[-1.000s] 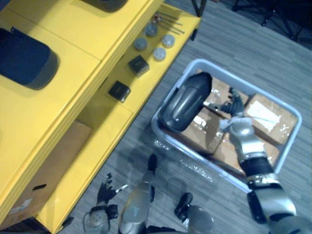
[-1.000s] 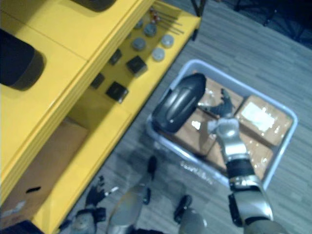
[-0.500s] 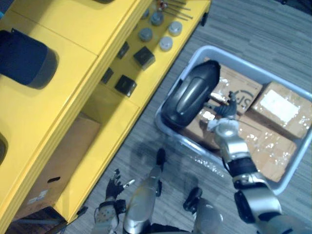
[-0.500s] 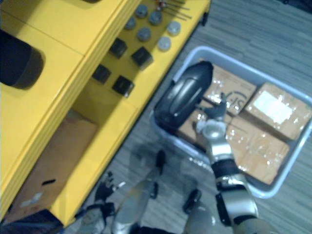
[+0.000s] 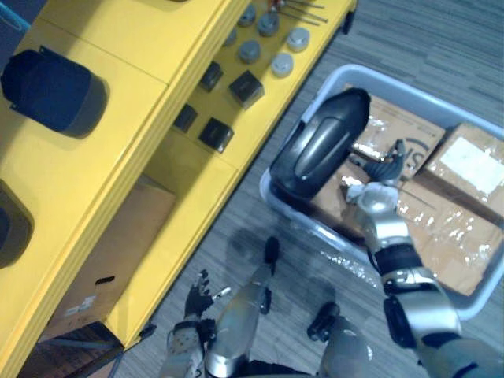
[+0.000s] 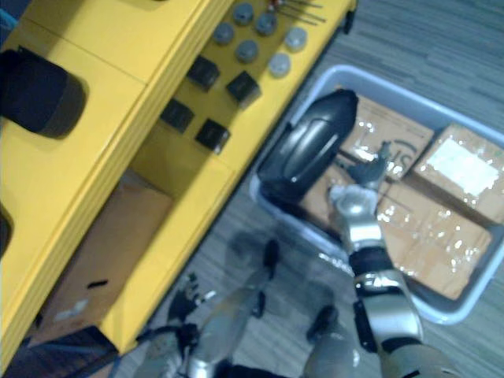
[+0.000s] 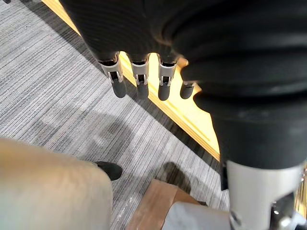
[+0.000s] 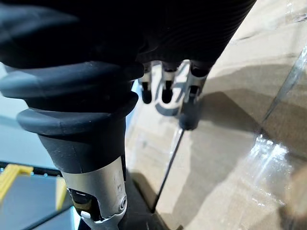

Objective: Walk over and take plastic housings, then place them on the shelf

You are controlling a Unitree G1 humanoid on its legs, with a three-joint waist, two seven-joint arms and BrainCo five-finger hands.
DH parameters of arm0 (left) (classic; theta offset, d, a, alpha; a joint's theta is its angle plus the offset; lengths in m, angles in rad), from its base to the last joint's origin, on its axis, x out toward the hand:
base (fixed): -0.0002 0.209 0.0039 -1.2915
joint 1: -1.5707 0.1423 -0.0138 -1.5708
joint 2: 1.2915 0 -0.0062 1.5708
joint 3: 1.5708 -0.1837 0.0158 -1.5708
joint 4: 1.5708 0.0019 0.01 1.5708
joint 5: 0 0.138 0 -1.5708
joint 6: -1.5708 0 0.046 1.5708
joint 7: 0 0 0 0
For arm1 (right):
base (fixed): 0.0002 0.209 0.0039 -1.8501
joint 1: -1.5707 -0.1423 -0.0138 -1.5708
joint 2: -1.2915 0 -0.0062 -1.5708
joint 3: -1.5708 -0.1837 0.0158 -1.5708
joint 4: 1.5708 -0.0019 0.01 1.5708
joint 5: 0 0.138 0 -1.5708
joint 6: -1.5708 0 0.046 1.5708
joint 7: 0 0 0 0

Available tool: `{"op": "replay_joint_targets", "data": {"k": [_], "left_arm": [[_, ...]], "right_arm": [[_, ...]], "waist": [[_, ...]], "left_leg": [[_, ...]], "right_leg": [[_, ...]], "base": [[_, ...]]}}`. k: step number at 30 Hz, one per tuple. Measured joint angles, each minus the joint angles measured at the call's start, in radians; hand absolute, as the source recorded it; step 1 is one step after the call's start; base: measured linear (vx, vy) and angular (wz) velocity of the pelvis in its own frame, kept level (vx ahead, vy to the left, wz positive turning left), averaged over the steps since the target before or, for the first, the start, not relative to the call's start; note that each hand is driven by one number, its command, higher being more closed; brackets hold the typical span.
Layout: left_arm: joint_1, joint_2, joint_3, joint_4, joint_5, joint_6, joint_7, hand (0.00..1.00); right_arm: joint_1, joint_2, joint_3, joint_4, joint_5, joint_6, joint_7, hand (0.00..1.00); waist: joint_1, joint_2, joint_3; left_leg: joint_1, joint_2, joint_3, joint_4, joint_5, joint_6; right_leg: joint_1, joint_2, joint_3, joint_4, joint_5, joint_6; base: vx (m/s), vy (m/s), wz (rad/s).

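A dark glossy plastic housing (image 5: 321, 146) leans in the near left corner of a pale grey bin (image 5: 311, 223) on the floor. My right hand (image 5: 381, 172) hovers open over the cardboard boxes (image 5: 441, 228) in the bin, just right of the housing and not touching it. In the right wrist view its fingers (image 8: 189, 109) hang straight above a box (image 8: 230, 158). Low beside the shelf unit hangs my left hand (image 5: 197, 297), open, its fingers (image 7: 139, 82) straight over the carpet. Two more dark housings (image 5: 57, 90) sit on the yellow shelf top (image 5: 118, 134).
The yellow shelf unit's lower deck (image 5: 252, 110) carries black blocks (image 5: 246, 87) and grey round discs (image 5: 283, 63). A cardboard box (image 5: 110, 252) fills the bottom compartment. Grey striped carpet (image 5: 441, 55) lies around the bin.
The camera has shifted, so the whole scene slid right and up. My right hand has stayed just right of the housing, over the boxes. The left hand still hangs low.
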Motion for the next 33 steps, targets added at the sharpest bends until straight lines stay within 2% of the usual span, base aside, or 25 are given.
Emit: {"op": "replay_joint_targets", "data": {"k": [9, 12, 15, 17, 18, 19, 20, 21, 22, 23, 26, 29, 33], "left_arm": [[-0.004, 0.001, -0.022, 0.017, -0.028, -0.003, 0.001, 0.0], [-0.012, 0.0, -0.038, 0.019, -0.028, -0.003, 0.002, 0.0], [-0.012, -0.001, -0.04, 0.019, -0.027, -0.013, 0.011, 0.0], [-0.012, -0.002, -0.04, 0.018, -0.027, -0.015, 0.014, 0.0], [-0.011, -0.002, -0.039, 0.018, -0.027, -0.015, 0.014, 0.0], [-0.01, -0.002, -0.038, 0.018, -0.027, -0.014, 0.014, 0.0], [-0.008, -0.002, -0.035, 0.018, -0.027, -0.014, 0.013, 0.0], [-0.007, -0.002, -0.032, 0.018, -0.026, -0.013, 0.012, 0.0], [-0.005, -0.001, -0.026, 0.017, -0.027, -0.013, 0.009, 0.0], [-0.005, 0.0, -0.023, 0.017, -0.026, -0.013, 0.007, 0.0], [-0.003, 0.011, -0.016, 0.017, -0.026, -0.014, -0.001, 0.0], [0.001, 0.013, -0.011, 0.014, -0.026, -0.014, -0.001, 0.0], [0.001, 0.014, 0.001, 0.015, -0.026, -0.014, 0.001, 0.0]], "right_arm": [[-0.022, 0.0, 0.004, 0.029, 0.006, 0.001, 0.001, 0.0], [-0.023, 0.001, 0.004, 0.024, -0.028, -0.005, -0.059, 0.0], [0.031, 0.03, -0.001, -0.11, -0.072, -0.003, -0.142, 0.0], [0.089, 0.055, 0.001, -0.245, -0.144, -0.039, -0.179, 0.0], [0.101, 0.057, 0.002, -0.272, -0.164, -0.055, -0.179, 0.0], [0.114, 0.058, 0.013, -0.315, -0.202, -0.09, -0.172, 0.0], [0.117, 0.058, 0.016, -0.345, -0.235, -0.125, -0.147, 0.0], [0.117, 0.057, 0.021, -0.358, -0.248, -0.14, -0.13, 0.0], [0.115, 0.055, 0.041, -0.371, -0.263, -0.18, -0.093, 0.0], [0.113, 0.051, 0.051, -0.374, -0.263, -0.197, -0.064, 0.0], [0.084, 0.042, 0.12, -0.376, -0.213, -0.241, 0.088, 0.0], [0.054, 0.039, 0.15, -0.376, -0.136, -0.244, 0.188, 0.0], [0.025, 0.041, 0.168, -0.345, -0.08, -0.242, 0.247, 0.0]], "waist": [[-0.014, 0.006, -0.001], [-0.014, 0.023, 0.001], [-0.018, 0.026, 0.001], [-0.02, 0.025, 0.001], [-0.021, 0.025, 0.001], [-0.023, 0.025, 0.002], [-0.028, 0.023, 0.003], [-0.031, 0.022, 0.004], [-0.037, 0.017, 0.006], [-0.039, 0.015, 0.008], [-0.042, 0.0, 0.013], [-0.04, -0.003, 0.015], [-0.029, -0.003, 0.015]], "left_leg": [[0.0, -0.001, -0.012, 0.0, 0.004, -0.006], [-0.001, -0.001, -0.013, 0.0, 0.004, -0.006], [-0.001, 0.0, -0.012, 0.0, 0.005, -0.006], [-0.001, 0.001, -0.009, 0.0, 0.005, -0.006], [0.0, 0.001, -0.009, 0.0, 0.005, -0.006], [0.0, 0.002, -0.008, 0.0, 0.005, -0.006], [0.001, 0.003, -0.006, 0.0, 0.005, -0.006], [0.002, 0.003, -0.006, 0.0, 0.005, -0.006], [0.004, 0.005, -0.005, 0.0, 0.005, -0.006], [0.006, 0.006, -0.004, 0.0, 0.005, -0.006], [0.019, 0.014, 0.004, -0.002, 0.004, -0.007], [0.019, 0.016, 0.006, -0.004, 0.004, -0.007], [0.019, 0.014, 0.005, -0.013, 0.007, -0.008]], "right_leg": [[-0.005, -0.004, -0.007, 0.026, -0.018, -0.006], [-0.004, -0.003, -0.009, 0.026, -0.018, -0.006], [-0.002, -0.002, -0.005, 0.021, -0.018, -0.006], [-0.001, 0.0, -0.002, 0.014, -0.017, -0.005], [0.0, 0.001, -0.001, 0.012, -0.017, -0.004], [0.001, 0.002, 0.0, 0.01, -0.016, -0.004], [0.002, 0.004, 0.002, 0.01, -0.015, -0.003], [0.003, 0.004, 0.002, 0.009, -0.015, -0.002], [0.006, 0.006, 0.003, 0.008, -0.014, -0.002], [0.007, 0.007, 0.003, 0.007, -0.014, -0.002], [0.016, 0.014, 0.007, 0.005, -0.011, -0.004], [0.015, 0.015, 0.007, 0.006, -0.011, -0.004], [0.01, 0.012, 0.007, 0.008, -0.01, -0.003]], "base": [[-0.01, -0.068, 0.04], [0.0, -0.057, 0.02], [0.01, -0.052, -0.01], [0.02, -0.051, -0.03], [0.01, -0.05, -0.03], [0.01, -0.047, -0.04], [0.0, -0.046, -0.04], [0.0, -0.045, -0.04], [-0.01, -0.037, -0.02], [-0.02, -0.056, -0.04], [-0.03, -0.055, -0.08], [-0.03, -0.042, -0.01], [0.0, 0.0, 0.0]]}}
